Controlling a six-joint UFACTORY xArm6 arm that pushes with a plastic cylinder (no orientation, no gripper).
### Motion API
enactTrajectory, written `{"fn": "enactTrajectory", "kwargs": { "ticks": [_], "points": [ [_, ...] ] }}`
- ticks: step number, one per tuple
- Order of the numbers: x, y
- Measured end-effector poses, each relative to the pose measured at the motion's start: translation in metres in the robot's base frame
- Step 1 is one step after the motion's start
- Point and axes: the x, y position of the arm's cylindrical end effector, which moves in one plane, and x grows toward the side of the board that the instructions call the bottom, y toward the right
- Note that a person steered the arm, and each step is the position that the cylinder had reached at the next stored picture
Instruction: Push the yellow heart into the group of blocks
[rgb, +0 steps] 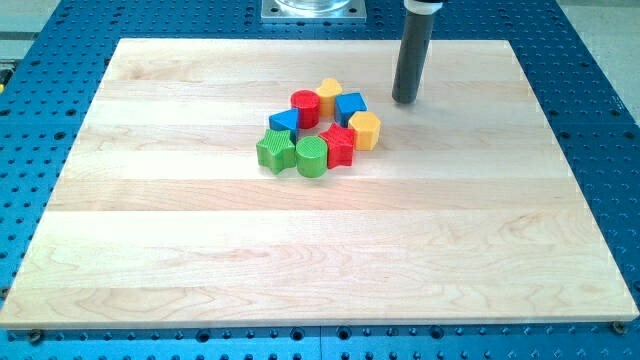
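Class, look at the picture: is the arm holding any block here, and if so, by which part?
Nothing is held. My tip stands apart from the cluster, toward the view's upper right of the blue block.

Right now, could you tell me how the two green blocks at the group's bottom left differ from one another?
The green star has pointed arms, while the green cylinder is round with a flat circular top. The green star sits at the view's left end of the group; the green cylinder sits to its right, beside the red star. Both share the same green and lie far from my tip.
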Motion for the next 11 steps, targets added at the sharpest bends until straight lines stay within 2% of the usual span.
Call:
{"fn": "enactTrajectory", "kwargs": {
  "ticks": [3,5,6,9,11],
  "points": [
    [0.004,-0.044],
    [0.016,-0.039],
    [0.003,-0.034],
    [0.000,-0.070],
    [0.002,-0.060]
  ]
}}
